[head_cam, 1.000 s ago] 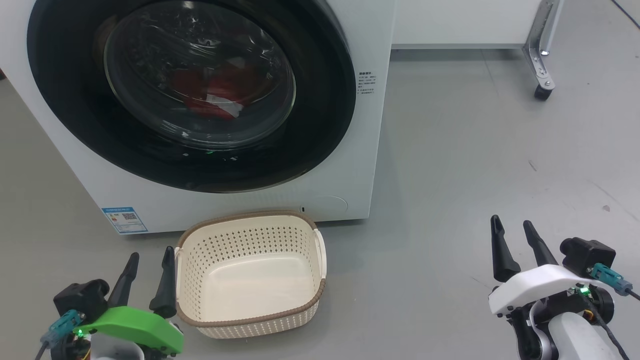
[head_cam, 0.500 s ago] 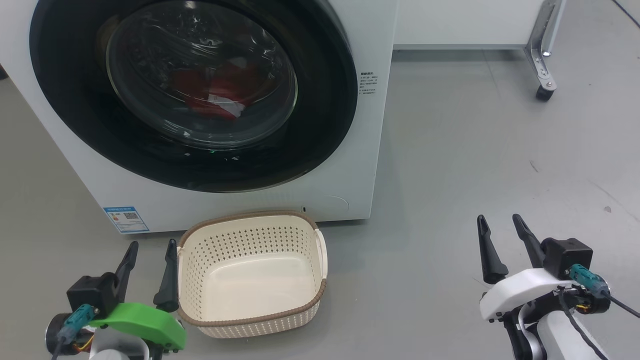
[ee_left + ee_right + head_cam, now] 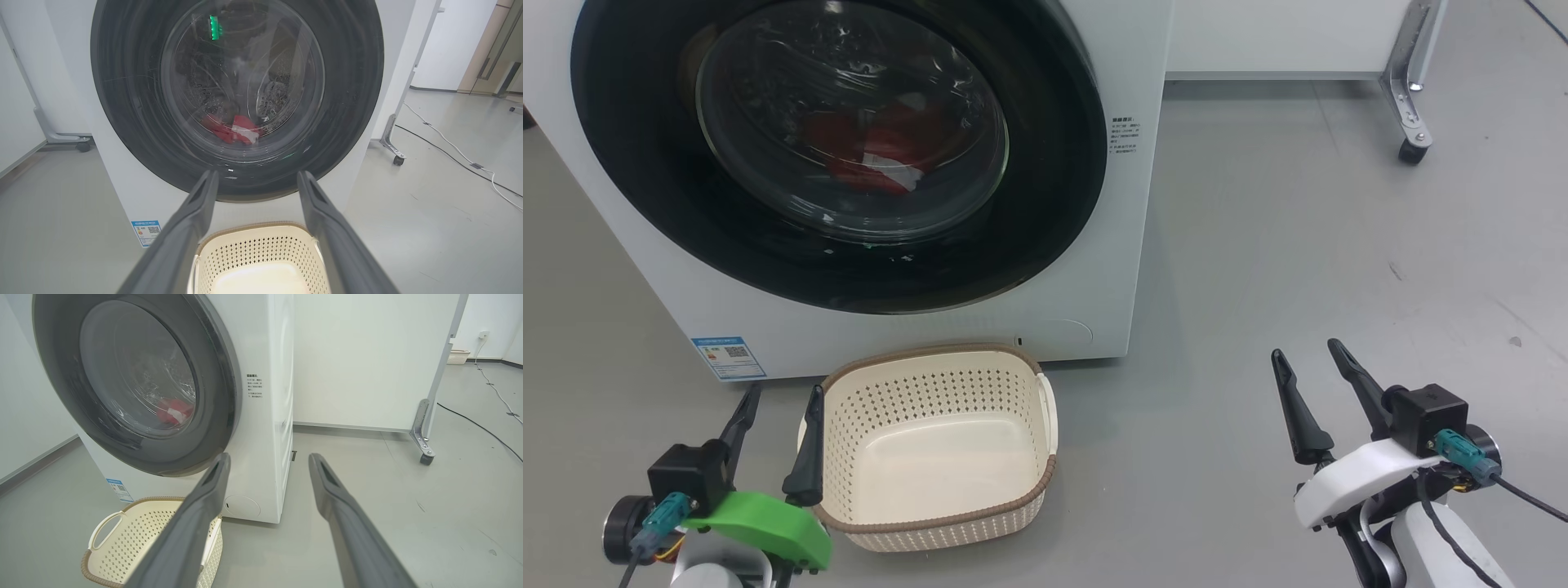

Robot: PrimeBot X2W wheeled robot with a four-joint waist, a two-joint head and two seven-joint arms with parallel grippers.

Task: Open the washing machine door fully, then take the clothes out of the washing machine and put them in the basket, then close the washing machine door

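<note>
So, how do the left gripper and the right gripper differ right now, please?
The left gripper has a green shell; the right gripper has a white one. The left gripper sits by the basket; the right gripper stands over the floor, clear of it. Both are open and empty.

Left gripper (image 3: 257, 175): two dark fingers (image 3: 184, 228) rise from 6 o'clock, spread wide, with nothing between the tips.

Washing machine door (image 3: 135, 122): shut, spanning centre to 12 o'clock, with a black rim around a clear glass bowl.

Clothes (image 3: 235, 130): a red heap with a white patch, low in the drum behind the glass, at the bowl's 6 o'clock.

Green glint (image 3: 213, 27) on the glass at 12 o'clock.

Basket (image 3: 253, 226): at 6 o'clock, seen between the fingers, on the floor close before the washing machine (image 3: 118, 192).

Blue sticker (image 3: 147, 232) at 7 o'clock.

Castors at 9 o'clock (image 3: 83, 146) and 3 o'clock (image 3: 397, 160).

Cable (image 3: 449, 143) across the floor at 3 to 4 o'clock.
</note>
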